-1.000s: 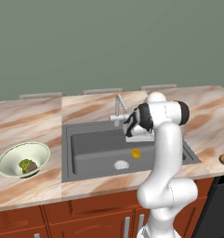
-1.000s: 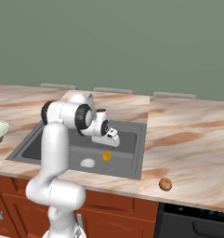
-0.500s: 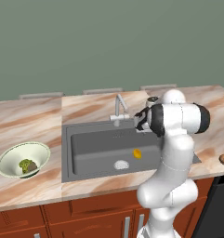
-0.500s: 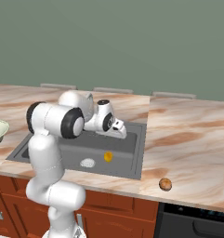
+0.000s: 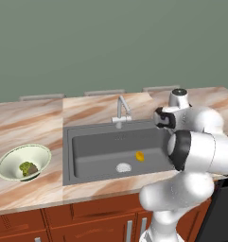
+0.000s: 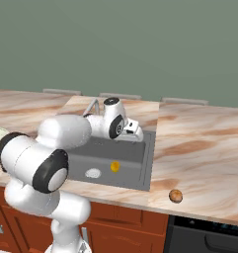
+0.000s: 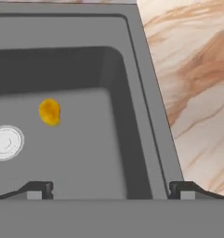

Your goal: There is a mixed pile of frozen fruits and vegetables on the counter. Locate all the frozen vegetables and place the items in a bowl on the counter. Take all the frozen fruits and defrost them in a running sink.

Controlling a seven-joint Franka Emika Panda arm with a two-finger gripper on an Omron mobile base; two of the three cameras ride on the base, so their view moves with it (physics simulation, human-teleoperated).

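With the end effector (image 7: 111, 188) spread wide and empty above the sink (image 5: 87, 163), where the yellow-orange fruit (image 5: 140, 156) lies beside the drain (image 5: 123, 167), the brown fruit (image 6: 176, 196) near the counter (image 6: 204, 148) edge could roll off if nudged.

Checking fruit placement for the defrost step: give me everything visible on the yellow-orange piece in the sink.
The yellow-orange fruit piece is a small, smooth oval lump, mottled with darker orange-brown patches. It lies loose on the flat dark grey floor of the sink, beside the round silver drain but apart from it. The open gripper hangs above, not touching it. No water shows on it.
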